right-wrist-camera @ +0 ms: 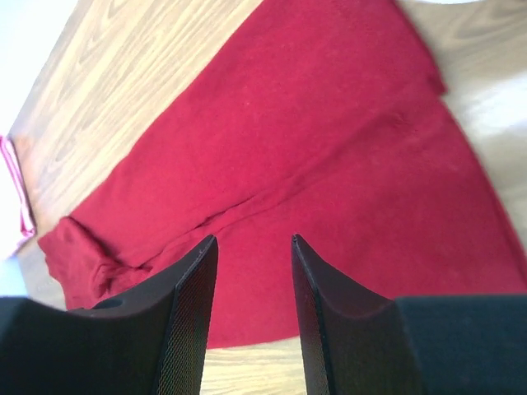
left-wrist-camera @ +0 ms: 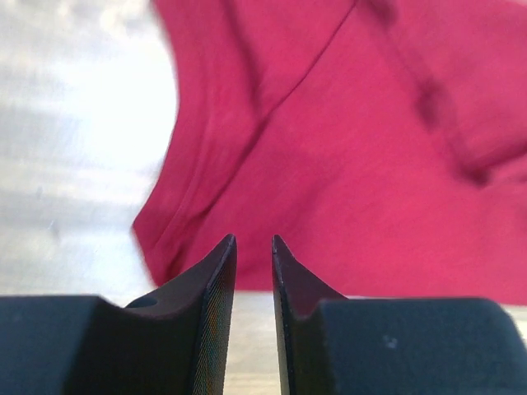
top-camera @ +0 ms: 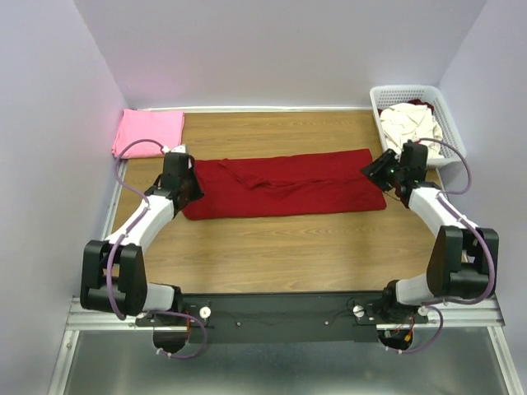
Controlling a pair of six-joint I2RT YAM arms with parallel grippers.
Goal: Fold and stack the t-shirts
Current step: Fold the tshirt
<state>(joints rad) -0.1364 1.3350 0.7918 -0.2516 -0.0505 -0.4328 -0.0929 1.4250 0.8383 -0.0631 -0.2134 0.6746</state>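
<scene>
Dark red soft cloth t-shirt (top-camera: 284,188): lies as a long flat band across the middle of the wooden table (top-camera: 288,255), with a ridge of wrinkles along its centre.
Bright pink cloth t-shirt (top-camera: 148,132): sits folded at the far left corner, apart from the red one.
Cream-white cloth t-shirts (top-camera: 414,123): heaped in the white plastic lattice basket (top-camera: 387,92) at the far right.
Left pincer (left-wrist-camera: 254,239): poised at the red shirt's left end, jaws only a narrow slit apart, nothing between them; the tips do not touch the cloth.
Right pincer (right-wrist-camera: 254,239): hangs over the right end, jaws moderately apart, empty.
Handling: light and limp, with no stiffness to hold a shape; likely to sag and swing from any single hold. Not fragile, and probably grips the ribbed pads well instead of slipping.
Where to take hold: best at the two short ends, near the corners, pinching every layer at once so that none is left behind.
Risk: a shallow pinch may catch the top layer alone and undo the fold.
</scene>
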